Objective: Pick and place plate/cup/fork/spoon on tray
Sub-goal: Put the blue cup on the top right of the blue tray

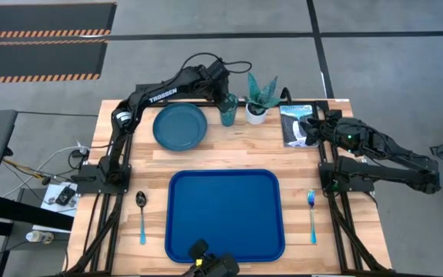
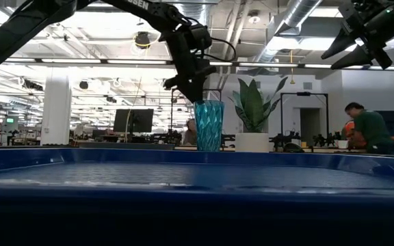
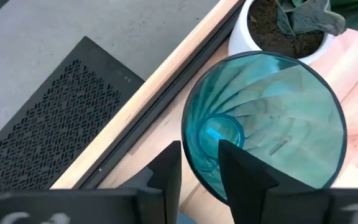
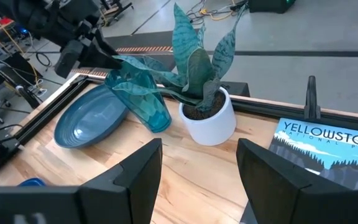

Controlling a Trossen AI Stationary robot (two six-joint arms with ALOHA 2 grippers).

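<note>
Nothing sits on our tray (image 1: 225,215) yet. Our left gripper (image 3: 199,163) straddles the rim of the cup (image 1: 228,111) beside the plate (image 1: 180,126). Spoon (image 1: 141,216) and fork (image 1: 311,215) wait beside the tray. Our right gripper (image 4: 199,163) hangs wide.

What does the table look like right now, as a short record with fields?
left end effector: fingers straddle the cup rim, one inside, one outside
right end effector: open, raised over the table's right rear, empty
plate: on table behind tray
tray: empty
spoon: left of tray
fork: right of tray
</note>
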